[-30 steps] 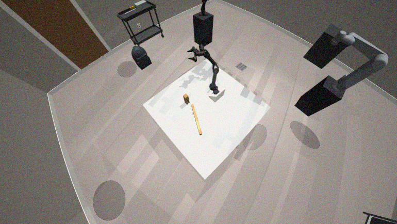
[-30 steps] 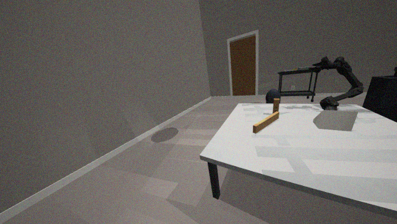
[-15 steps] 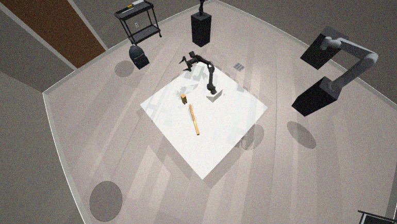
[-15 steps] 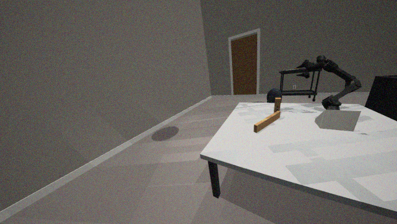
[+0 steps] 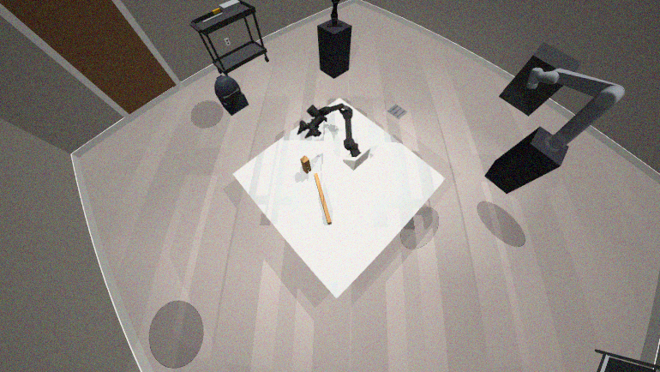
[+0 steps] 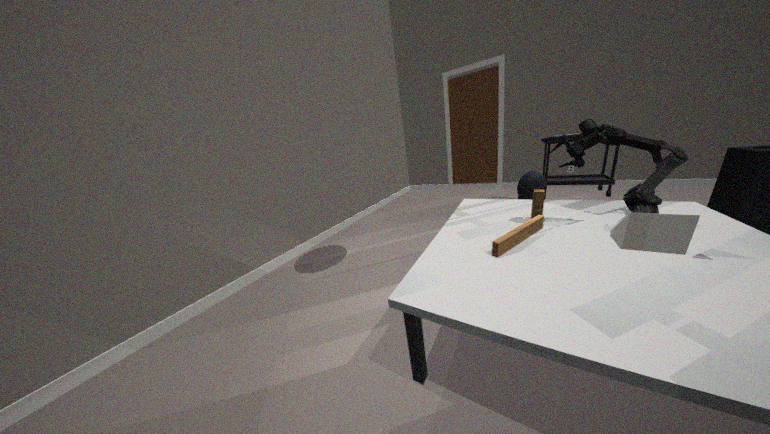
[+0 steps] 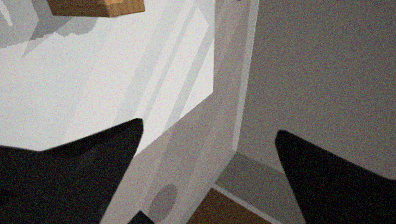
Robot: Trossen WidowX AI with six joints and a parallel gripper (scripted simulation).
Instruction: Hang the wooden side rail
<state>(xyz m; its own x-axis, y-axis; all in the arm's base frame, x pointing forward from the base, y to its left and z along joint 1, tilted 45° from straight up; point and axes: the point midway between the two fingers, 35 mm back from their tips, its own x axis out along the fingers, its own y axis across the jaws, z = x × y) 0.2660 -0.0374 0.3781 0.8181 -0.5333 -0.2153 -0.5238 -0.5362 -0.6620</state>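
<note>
The wooden side rail [image 5: 322, 198] lies flat on the white table; it also shows in the exterior view [image 6: 517, 235]. Its near end lies close to the short upright headboard post [image 5: 304, 163] [image 6: 538, 202], which stands on the table. I cannot make out the hooks or the slot at this size. My gripper [image 5: 309, 127] [image 6: 570, 160] is open and empty, held high above the table's far-left part, apart from the post and rail. In the wrist view the two dark fingers frame empty space [image 7: 207, 165], and the post's top [image 7: 97, 7] shows at the upper edge.
The arm's base [image 5: 352, 150] sits on the table beside a white wedge [image 5: 357, 161]. Off the table stand a black cart [image 5: 231, 34], a dark pedestal [image 5: 333, 45], a dark bag [image 5: 229, 93] and a grey arm on black blocks [image 5: 555, 120].
</note>
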